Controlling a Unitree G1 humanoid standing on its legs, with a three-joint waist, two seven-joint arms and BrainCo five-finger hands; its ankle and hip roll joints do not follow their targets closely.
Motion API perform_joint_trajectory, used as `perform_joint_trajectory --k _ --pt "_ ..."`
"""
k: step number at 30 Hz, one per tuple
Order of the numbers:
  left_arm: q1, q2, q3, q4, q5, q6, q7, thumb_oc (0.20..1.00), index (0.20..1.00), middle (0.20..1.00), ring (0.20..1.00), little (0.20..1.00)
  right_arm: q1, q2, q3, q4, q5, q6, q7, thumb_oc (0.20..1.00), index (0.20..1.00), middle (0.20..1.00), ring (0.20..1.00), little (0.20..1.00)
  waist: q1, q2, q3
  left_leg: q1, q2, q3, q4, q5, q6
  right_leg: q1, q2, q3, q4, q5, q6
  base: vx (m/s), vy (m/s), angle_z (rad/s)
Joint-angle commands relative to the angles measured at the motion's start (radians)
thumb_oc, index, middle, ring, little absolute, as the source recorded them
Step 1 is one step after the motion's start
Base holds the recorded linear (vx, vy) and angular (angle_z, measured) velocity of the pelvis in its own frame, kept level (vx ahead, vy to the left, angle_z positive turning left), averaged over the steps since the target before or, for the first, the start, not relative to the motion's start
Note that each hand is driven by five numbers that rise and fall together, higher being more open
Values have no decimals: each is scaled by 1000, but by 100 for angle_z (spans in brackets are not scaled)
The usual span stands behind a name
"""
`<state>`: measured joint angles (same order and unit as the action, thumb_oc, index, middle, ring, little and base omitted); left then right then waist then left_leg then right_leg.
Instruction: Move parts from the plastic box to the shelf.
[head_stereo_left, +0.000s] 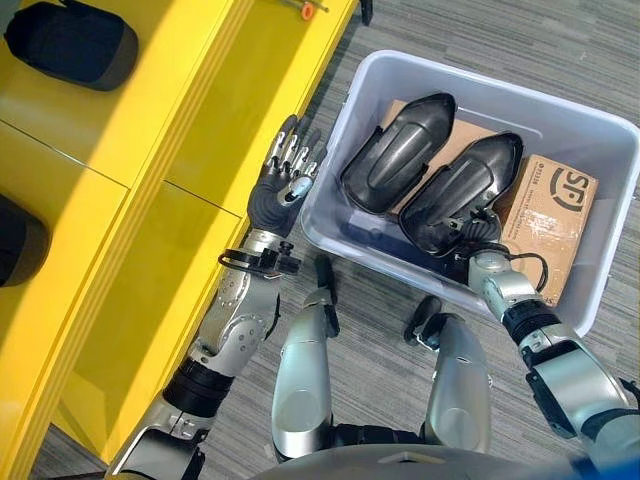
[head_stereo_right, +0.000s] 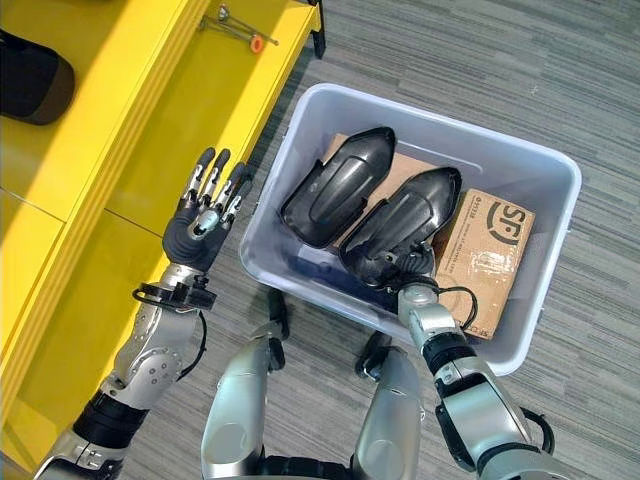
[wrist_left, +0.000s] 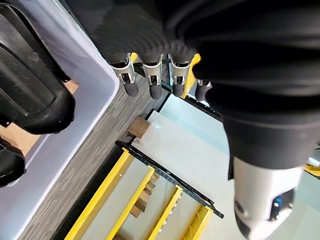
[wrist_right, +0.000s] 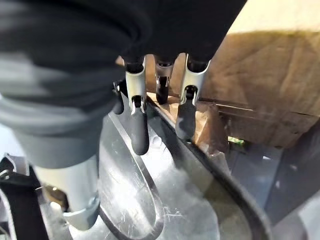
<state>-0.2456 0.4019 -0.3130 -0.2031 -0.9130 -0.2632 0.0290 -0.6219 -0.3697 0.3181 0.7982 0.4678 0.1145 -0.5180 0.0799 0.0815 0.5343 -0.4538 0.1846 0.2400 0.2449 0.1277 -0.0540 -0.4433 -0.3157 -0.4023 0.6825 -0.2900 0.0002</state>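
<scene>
The box (head_stereo_left: 600, 150) sits on the grey floor (head_stereo_left: 520, 40), right beside the yellow shelf (head_stereo_left: 120, 130). Only a thin strip of floor runs between the shelf edge and the box wall. Two black parts lie side by side in the box, on top of a brown carton (head_stereo_left: 550, 215). The left part (head_stereo_left: 395, 150) is close to the box's near-left wall. The right part (head_stereo_left: 465, 190) lies in the middle, with its lower end by the near wall.

The left hand (head_stereo_left: 280, 185) is up in the air over that thin strip, between the shelf and the box. Its fingers (wrist_left: 152, 80) are straight and spread, and it holds nothing.

The right hand (wrist_right: 160, 90) reaches down into the box at the lower end of the right part. Its fingers (wrist_right: 137, 125) look straight and seem to rest on the part's rim, but the hand is open and does not have a hold.

Two more black parts already lie on the shelf: one (head_stereo_left: 75, 40) at the far left and one (head_stereo_left: 20, 240) cut off by the edge of the view. A small tool with an orange tip (head_stereo_right: 240, 30) lies at the far end of the shelf.
</scene>
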Motion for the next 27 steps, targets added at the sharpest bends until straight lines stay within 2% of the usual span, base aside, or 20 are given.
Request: perform_joint_trajectory --k 1,3,4,5,6,9,15,20,24,27 --pt "-4 0 -7 -67 15 -22 -31 1000 1000 1000 1000 1000 -80 28 -8 -25 25 -109 21 1000 1000 1000 1000 1000 45 34 -14 42 -29 -1 35 -128 3 16 11 37 -21 45 35 0 0 0" --pt "1 2 -2 -73 12 -17 -35 1000 1000 1000 1000 1000 -86 21 -20 -72 -2 -103 -4 1000 1000 1000 1000 1000 43 33 -14 48 -30 0 34 -130 3 20 12 37 -21 44 36 0 0 0" --pt "4 0 1 -80 19 -8 -32 1000 1000 1000 1000 1000 -89 15 -31 -138 -79 -82 -81 1000 1000 1000 1000 1000 37 30 -14 60 -28 3 34 -132 3 27 12 40 -19 44 38 0 0 0" --pt "4 0 0 -81 19 -7 -30 1000 1000 1000 1000 1000 -89 12 -32 -151 -110 -83 -103 1000 1000 1000 1000 1000 34 30 -14 62 -27 4 35 -133 3 28 12 41 -19 44 39 32 25 0" --pt "6 0 -3 -84 21 -10 -23 1000 1000 1000 1000 1000 -92 0 -39 -190 -183 -68 -175 1000 1000 1000 1000 1000 27 28 -14 65 -24 8 36 -136 4 30 12 45 -19 44 41 0 0 0" --pt "9 -4 -10 -77 17 -24 -12 1000 1000 1000 1000 1000 -94 -24 -53 -263 -334 -21 -248 1000 1000 1000 1000 1000 13 29 -14 76 -23 14 31 -138 4 36 21 58 -33 48 46 7 19 -2" --pt "2 -5 -30 -65 12 -40 -3 1000 1000 1000 1000 1000 -130 -50 -45 -277 -418 -27 -232 1000 1000 1000 1000 1000 8 35 -14 81 -21 21 27 -137 2 40 19 63 -47 54 49 0 5 -1" --pt "-13 -3 -36 -57 3 -32 -12 1000 1000 1000 1000 1000 -216 -66 -31 -236 -452 -1 -214 1000 1000 1000 1000 1000 23 42 -14 82 -23 19 28 -136 -2 42 9 54 -41 51 50 0 0 0" --pt "-13 -4 -37 -54 1 -33 -19 1000 1000 1000 1000 1000 -240 -76 -30 -206 -470 4 -248 1000 1000 1000 1000 1000 28 45 -14 88 -25 19 20 -136 -2 47 7 48 -43 50 50 -4 8 0" --pt "-4 -5 -38 -57 3 -49 -17 1000 1000 1000 1000 1000 -207 -70 -42 -229 -402 1 -320 1000 1000 1000 1000 1000 20 45 -14 95 -26 23 11 -137 -1 48 9 52 -52 54 53 -19 34 4"
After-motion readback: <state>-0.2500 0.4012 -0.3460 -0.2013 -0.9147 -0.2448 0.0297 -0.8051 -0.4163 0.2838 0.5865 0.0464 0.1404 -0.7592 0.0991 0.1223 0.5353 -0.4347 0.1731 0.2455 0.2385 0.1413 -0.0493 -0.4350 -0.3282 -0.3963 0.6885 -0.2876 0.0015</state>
